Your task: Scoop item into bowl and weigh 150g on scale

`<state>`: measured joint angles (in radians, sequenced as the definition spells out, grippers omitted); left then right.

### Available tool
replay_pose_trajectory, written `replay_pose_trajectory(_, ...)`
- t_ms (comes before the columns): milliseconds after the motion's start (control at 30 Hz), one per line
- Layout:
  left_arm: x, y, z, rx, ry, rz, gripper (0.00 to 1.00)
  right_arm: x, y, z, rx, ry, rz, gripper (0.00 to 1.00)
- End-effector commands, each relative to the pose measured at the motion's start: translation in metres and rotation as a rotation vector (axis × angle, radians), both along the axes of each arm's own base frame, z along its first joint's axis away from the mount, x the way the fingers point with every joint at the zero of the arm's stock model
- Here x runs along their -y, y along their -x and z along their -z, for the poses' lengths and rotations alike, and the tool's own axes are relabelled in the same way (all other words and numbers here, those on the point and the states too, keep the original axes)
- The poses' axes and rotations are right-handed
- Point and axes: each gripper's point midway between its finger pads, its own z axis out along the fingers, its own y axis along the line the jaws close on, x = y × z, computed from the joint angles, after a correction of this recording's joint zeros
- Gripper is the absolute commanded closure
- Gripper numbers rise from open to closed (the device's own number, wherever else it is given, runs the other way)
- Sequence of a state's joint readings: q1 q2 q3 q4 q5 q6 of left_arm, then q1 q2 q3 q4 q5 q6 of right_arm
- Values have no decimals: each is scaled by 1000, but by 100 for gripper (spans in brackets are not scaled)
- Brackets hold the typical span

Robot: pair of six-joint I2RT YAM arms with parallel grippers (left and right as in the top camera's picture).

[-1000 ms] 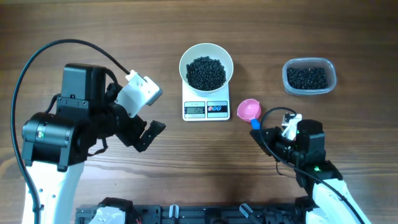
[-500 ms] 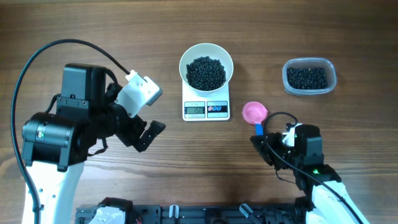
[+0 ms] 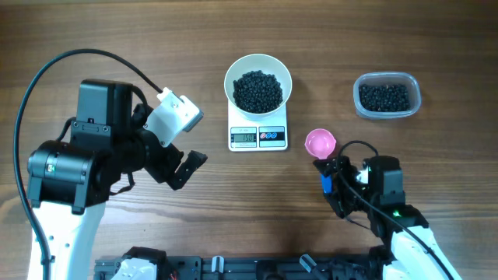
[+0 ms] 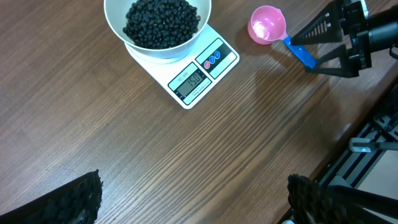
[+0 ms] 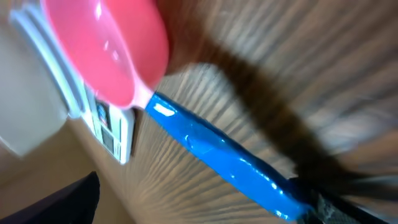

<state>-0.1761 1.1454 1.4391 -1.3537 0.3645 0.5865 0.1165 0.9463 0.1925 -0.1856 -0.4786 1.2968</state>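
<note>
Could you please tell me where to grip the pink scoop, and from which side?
Grip the scoop by its blue handle, not the cup: narrow, straight, lying flat. Come from its free end by the right gripper, jaws across it.

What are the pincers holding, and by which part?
Nothing: left pincer open, empty; right pincer open, the scoop's blue handle lying between its jaws.

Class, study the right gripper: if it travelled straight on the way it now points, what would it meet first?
The scoop: its blue handle lies between the open jaws of the right gripper, and the pink cup sits off to the side.
</note>
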Motion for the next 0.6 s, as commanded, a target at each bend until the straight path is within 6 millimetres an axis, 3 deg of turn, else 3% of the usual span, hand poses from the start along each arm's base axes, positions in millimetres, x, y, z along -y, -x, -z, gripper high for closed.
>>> replay_pose_trajectory(0,0,-1,-5,18,9,8,0,39,22,36,-193,162,211,0)
replay_pose_trajectory(167,0,-1,-5,18,9,8,0,84,35,24,-290,415,323,0)
replay_pose_trajectory(333,0,-1,-5,18,9,8,0,125,33,-23,-292,644,416,0)
replay_pose_trajectory(433,0,-1,-5,18,9,8,0,130,-8,-70,-102,717,352,0)
replay_pose_trajectory(567,0,-1,-5,18,9,8,0,104,-82,-146,315,743,128,0)
